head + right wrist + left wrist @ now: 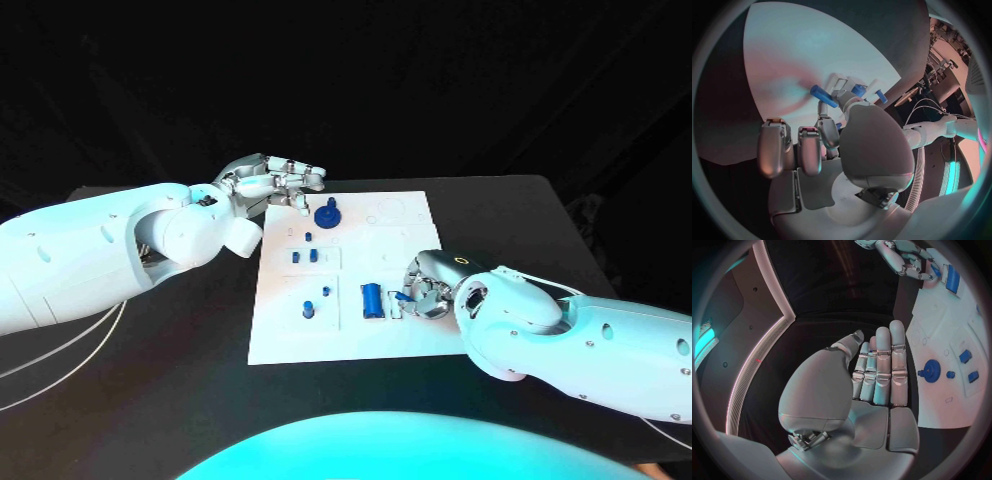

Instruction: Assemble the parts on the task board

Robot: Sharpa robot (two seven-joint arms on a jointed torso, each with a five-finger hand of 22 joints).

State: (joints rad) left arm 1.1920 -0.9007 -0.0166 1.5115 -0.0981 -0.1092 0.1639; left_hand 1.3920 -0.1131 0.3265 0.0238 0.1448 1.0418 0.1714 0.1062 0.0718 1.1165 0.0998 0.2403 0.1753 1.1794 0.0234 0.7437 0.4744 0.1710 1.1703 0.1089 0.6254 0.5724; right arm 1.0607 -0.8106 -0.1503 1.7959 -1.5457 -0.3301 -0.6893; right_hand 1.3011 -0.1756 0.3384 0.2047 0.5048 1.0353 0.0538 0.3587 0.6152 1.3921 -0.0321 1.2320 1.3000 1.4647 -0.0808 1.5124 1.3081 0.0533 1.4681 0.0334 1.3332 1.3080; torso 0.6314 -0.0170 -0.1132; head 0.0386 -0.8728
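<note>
The white task board lies mid-table. A round blue part stands near its far edge and appears again beside my left hand. Small blue parts sit in the board's middle, and two more lie nearer me. A long blue part lies at the near centre. My left hand hovers over the board's far left corner, its fingers straight and side by side, holding nothing. My right hand is held low over the board just right of the long part, thumb and a finger pinching a small blue part.
Black table surrounds the board on all sides. Both white forearms lie low over the table, the left beside the board's left edge, the right across its near right corner. Thin cables trail at the left.
</note>
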